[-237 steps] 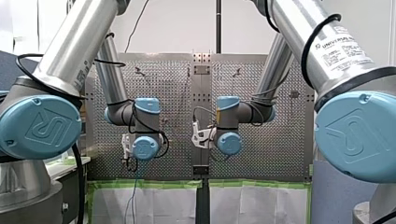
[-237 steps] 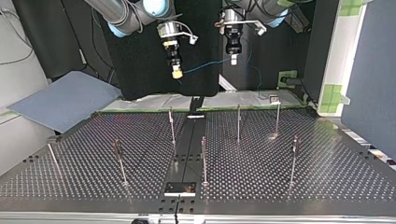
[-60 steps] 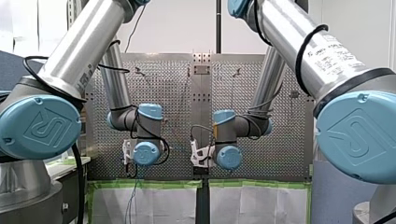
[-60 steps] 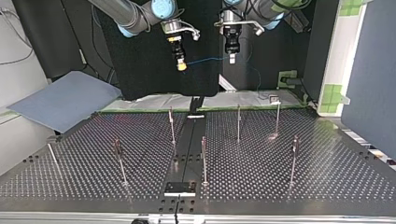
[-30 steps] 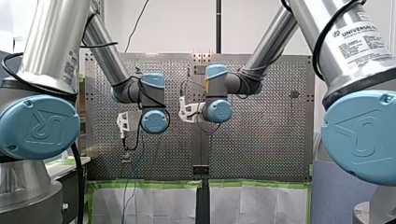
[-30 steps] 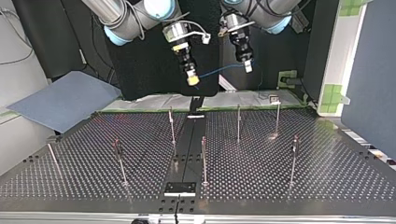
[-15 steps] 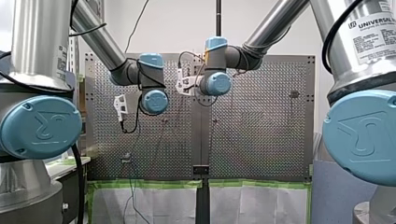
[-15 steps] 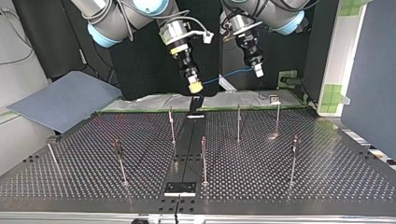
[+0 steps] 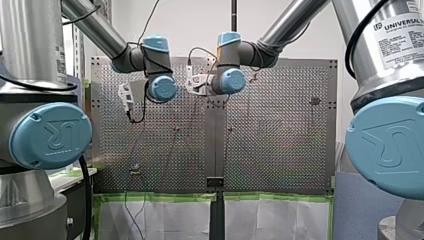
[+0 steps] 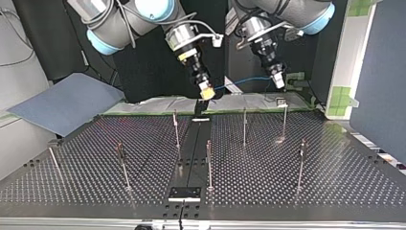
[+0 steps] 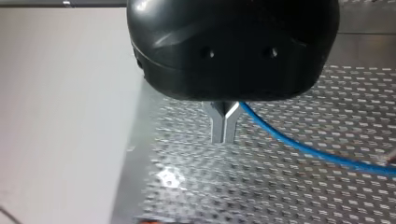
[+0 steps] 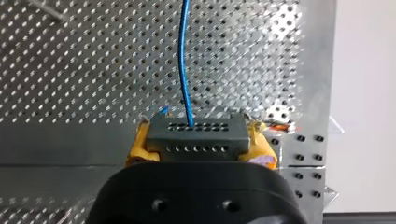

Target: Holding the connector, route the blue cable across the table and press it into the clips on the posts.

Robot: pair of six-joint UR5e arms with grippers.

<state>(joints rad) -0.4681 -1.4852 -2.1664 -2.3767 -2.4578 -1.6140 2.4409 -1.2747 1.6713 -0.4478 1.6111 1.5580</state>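
In the top view my right gripper, with yellow pads, is shut on the grey connector above the table's far edge. In the right wrist view the connector sits crosswise between the pads, and the blue cable leaves its face and runs ahead. The blue cable spans to my left gripper further right. In the left wrist view the metal fingers are pressed together, and the cable comes out from between them near their base and trails off to one side. Thin posts with clips stand on the perforated table.
Several more posts stand across the table, among them one near the middle, one at the top view's left and one at its right. A black strip runs down the table's centre. A blue-grey mat lies off its far left corner.
Both arms have swung out from behind the table toward its far edge and risen higher. The cable stays stretched between the two shut grippers.
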